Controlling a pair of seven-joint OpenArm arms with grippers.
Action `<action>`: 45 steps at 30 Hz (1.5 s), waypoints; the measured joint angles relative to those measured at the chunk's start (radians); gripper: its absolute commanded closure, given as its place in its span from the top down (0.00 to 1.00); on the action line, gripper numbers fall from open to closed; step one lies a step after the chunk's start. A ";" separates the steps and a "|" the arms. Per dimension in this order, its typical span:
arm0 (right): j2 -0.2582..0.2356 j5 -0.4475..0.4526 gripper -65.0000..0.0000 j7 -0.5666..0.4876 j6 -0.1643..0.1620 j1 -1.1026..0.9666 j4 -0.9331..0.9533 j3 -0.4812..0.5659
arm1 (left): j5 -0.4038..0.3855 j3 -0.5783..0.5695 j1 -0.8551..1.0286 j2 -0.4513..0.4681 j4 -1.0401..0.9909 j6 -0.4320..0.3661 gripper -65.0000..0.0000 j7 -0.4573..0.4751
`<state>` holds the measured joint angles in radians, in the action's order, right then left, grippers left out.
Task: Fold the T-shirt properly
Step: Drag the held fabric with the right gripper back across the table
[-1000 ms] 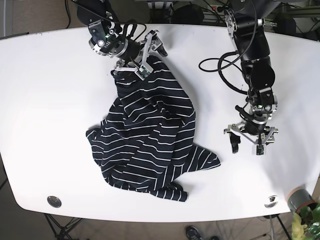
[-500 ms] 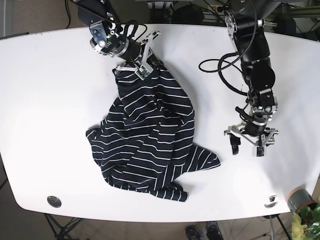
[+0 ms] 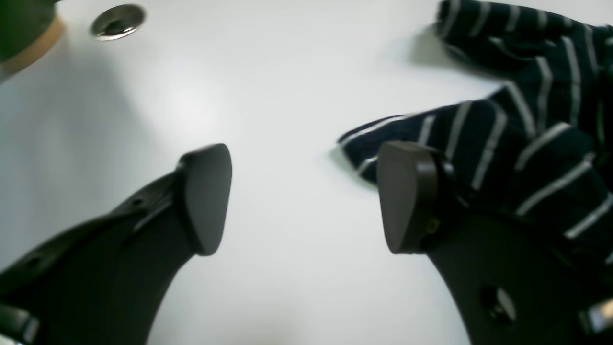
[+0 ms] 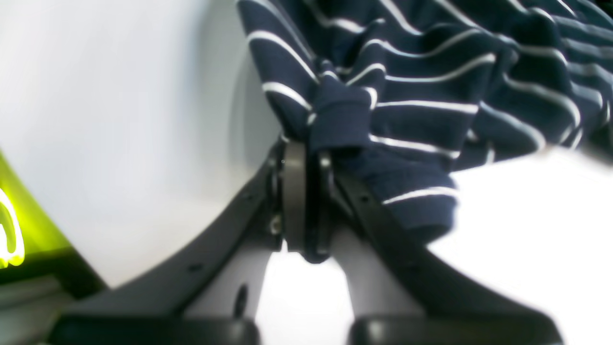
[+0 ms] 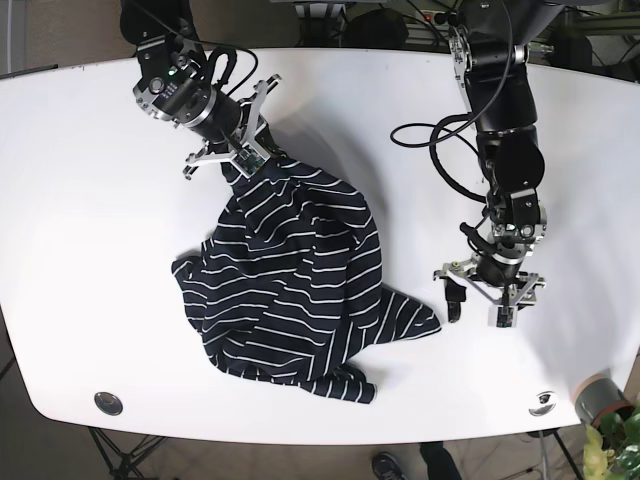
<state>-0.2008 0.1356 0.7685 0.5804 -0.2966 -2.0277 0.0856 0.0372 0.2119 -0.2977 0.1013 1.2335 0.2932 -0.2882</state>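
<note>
The T-shirt (image 5: 300, 285), dark blue w/ thin white stripes, is lying crumpled in a heap on the white table (image 5: 90, 220), mostly in the middle. One top bit is getting pulled up toward the far left side of the base view, where the right gripper (image 5: 232, 160) is pinching it. In the right wrist view the right gripper (image 4: 306, 191) is showing its two black fingers (image 4: 293, 191) pressed together w/ a fold of striped cloth (image 4: 383, 110) bunched up between them & spilling over the side. The left gripper (image 5: 478, 305) is sitting on the other side of the table, just off the shirt's pointy right corner, w/ its claw spread wide & nothing in it. In the left wrist view the left gripper (image 3: 301, 196) is hanging low over bare white table, & its two dark pads (image 3: 206, 196) are standing well apart. The pad nearer the shirt is just beside the striped edge (image 3: 503, 134), but I can't tell if it's touching the cloth. A small round metal disc (image 3: 117, 20) is sitting in the tabletop near the top of that view. A green pot (image 5: 600, 398) is peeking in by the table's front right corner.
</note>
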 measured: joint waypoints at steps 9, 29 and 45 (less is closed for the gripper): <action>-0.011 -0.021 0.03 0.090 0.103 0.219 0.001 -0.166 | 0.004 -0.037 0.071 0.002 0.051 -0.003 0.69 -0.006; 0.050 -0.013 0.03 0.292 0.121 0.826 0.039 -0.172 | 0.000 -0.063 0.102 0.002 0.111 -0.003 0.69 0.005; -0.007 -0.016 0.03 0.296 0.124 1.277 0.195 -0.169 | 0.007 -0.161 0.099 -0.005 0.102 -0.003 0.69 0.005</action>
<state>-0.2081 0.1196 1.0649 0.7040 0.9806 -1.8324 -0.0837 0.0441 0.0513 -0.1986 0.0963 1.3357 0.2897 -0.2832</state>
